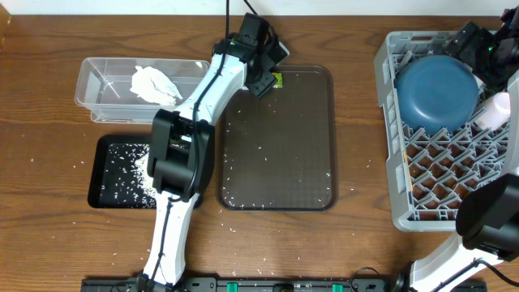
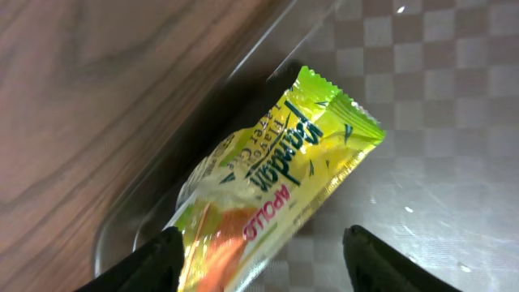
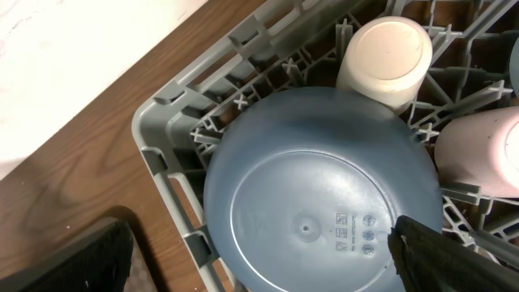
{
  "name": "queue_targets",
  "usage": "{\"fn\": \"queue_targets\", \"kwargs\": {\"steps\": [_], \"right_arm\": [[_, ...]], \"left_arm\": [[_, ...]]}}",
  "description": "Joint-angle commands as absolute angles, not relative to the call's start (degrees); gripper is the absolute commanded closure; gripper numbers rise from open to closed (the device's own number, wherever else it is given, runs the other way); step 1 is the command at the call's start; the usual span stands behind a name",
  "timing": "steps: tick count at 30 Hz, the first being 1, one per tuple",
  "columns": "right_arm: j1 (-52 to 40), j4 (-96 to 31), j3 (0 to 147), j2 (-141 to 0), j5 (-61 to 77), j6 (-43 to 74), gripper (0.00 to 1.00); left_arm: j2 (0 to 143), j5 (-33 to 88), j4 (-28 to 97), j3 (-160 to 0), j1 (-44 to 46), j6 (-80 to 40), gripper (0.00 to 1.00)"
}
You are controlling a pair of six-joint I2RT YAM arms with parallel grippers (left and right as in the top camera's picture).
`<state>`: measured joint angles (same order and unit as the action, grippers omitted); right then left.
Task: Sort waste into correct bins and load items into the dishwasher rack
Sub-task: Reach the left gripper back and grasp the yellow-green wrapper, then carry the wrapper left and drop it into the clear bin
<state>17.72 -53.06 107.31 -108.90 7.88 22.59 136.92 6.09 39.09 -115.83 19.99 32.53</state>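
Note:
The yellow-green snack wrapper (image 2: 276, 178) lies near the far edge of the brown serving tray (image 1: 316, 170), also seen from overhead (image 1: 277, 80). My left gripper (image 2: 259, 268) is open around its near end, with the left finger touching it. The crumpled white tissue (image 1: 154, 83) lies in the clear tub (image 1: 93, 81). Rice grains (image 1: 139, 172) fill the black tray (image 1: 104, 166). In the grey rack (image 1: 388, 122), the dark-blue bowl (image 3: 316, 203) sits upside down beside the white cup (image 3: 385, 53) and the pink cup (image 3: 482, 154). My right gripper (image 3: 255, 268) hangs open above the bowl.
Loose rice grains are scattered over the brown tray (image 1: 268, 150) and on the wooden table (image 1: 57, 162) around the black tray. The rack's rim (image 3: 162, 138) stands close under my right gripper. I cannot make out the chopsticks or the light-blue bowl.

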Motion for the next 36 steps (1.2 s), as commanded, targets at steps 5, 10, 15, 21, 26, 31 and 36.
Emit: {"fn": "queue_targets", "kwargs": {"steps": [5, 10, 15, 21, 26, 31, 36], "right_arm": [[17.9, -53.1, 108.2, -107.8, 7.5, 23.1, 0.01], [17.9, -53.1, 108.2, -107.8, 7.5, 23.1, 0.01], [17.9, -53.1, 108.2, -107.8, 7.5, 23.1, 0.01], [17.9, -53.1, 108.2, -107.8, 7.5, 23.1, 0.01], [17.9, -53.1, 108.2, -107.8, 7.5, 23.1, 0.01], [17.9, -53.1, 108.2, -107.8, 7.5, 23.1, 0.01], [17.9, -53.1, 108.2, -107.8, 7.5, 23.1, 0.01]], "left_arm": [[140.0, 6.9, 38.4, -115.3, 19.9, 34.3, 0.37], [141.1, 6.9, 38.2, -115.3, 19.9, 34.3, 0.40], [141.2, 6.9, 37.9, -115.3, 19.9, 34.3, 0.64], [140.7, 6.9, 37.6, -115.3, 19.9, 33.0, 0.94], [136.6, 6.9, 37.2, -115.4, 19.9, 25.4, 0.94], [128.3, 6.9, 36.2, -115.4, 19.3, 17.2, 0.94], [120.4, 6.9, 33.7, -115.4, 16.1, 4.6, 0.94]]}}
